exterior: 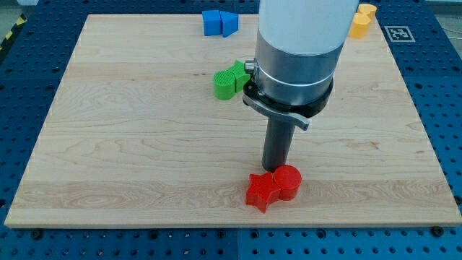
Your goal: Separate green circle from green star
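Observation:
The green circle [224, 84] sits on the wooden board [130, 137] at upper middle, touching the green star [238, 71], which lies just to its upper right and is partly hidden by the arm. My tip [274, 169] is well below them, right above the red star [261, 191] and red circle [287, 180] near the view's bottom. It looks to touch or nearly touch the red blocks.
Two blue blocks [219, 22] sit together at the board's top edge. A yellow block [362, 20] is at the top right, partly hidden by the arm. The arm's wide grey body [296, 58] covers the upper middle of the board.

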Motion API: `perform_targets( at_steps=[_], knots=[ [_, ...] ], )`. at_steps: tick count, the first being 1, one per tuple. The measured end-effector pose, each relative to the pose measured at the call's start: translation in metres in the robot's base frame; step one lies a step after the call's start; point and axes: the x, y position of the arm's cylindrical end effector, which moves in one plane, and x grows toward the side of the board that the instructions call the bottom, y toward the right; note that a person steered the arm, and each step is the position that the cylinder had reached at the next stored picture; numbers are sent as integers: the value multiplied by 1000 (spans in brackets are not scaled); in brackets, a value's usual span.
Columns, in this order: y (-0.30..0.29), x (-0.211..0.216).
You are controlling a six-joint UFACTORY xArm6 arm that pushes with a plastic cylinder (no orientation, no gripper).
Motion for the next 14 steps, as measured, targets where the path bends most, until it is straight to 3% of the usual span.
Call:
perform_targets(
  at_steps=[3,7,10,14],
  knots=[
    [0,-22],
    [-73,-52],
    [-76,-62],
    [-141,-175]
  ],
)
